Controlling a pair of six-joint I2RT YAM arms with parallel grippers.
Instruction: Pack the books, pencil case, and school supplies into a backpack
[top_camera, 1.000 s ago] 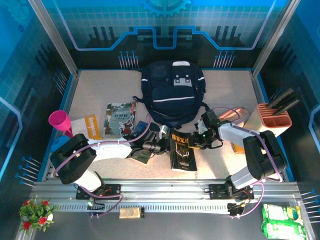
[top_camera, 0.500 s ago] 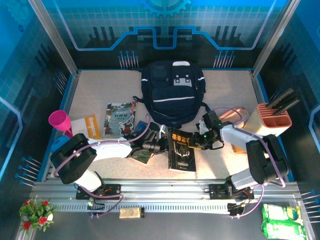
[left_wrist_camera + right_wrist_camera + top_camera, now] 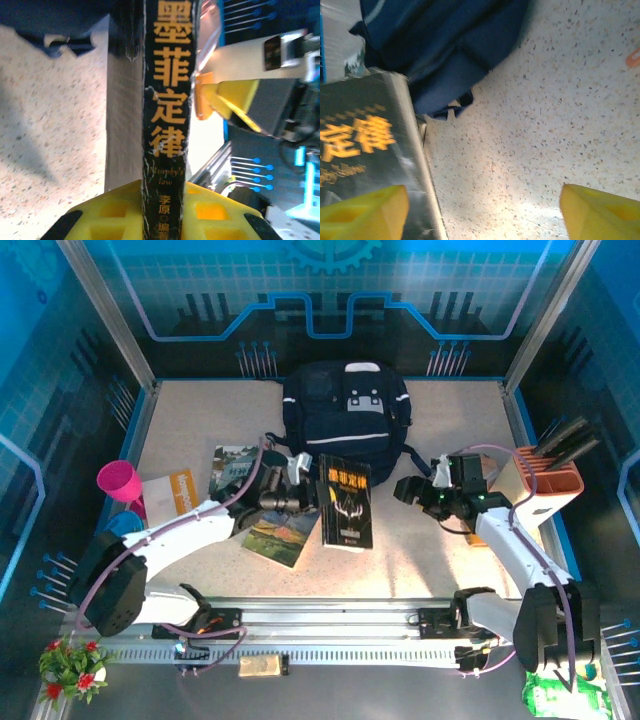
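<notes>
Left arm reaches forward-right, claw (image 3: 308, 502) clamped on black book (image 3: 345, 502) edge, near backpack (image 3: 345, 415). Right arm angled left, claw (image 3: 412, 490) gaping, empty, right of book.

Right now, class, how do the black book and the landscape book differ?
The black book is clamped at its spine by the left pincer; the landscape book lies free on the table. The black book's cover is dark with gold lettering; the landscape book's shows green-blue scenery. The black book reaches the backpack; the landscape book sits nearer the arm bases. The black book is thick, the landscape book thin; both are unpacked.
</notes>
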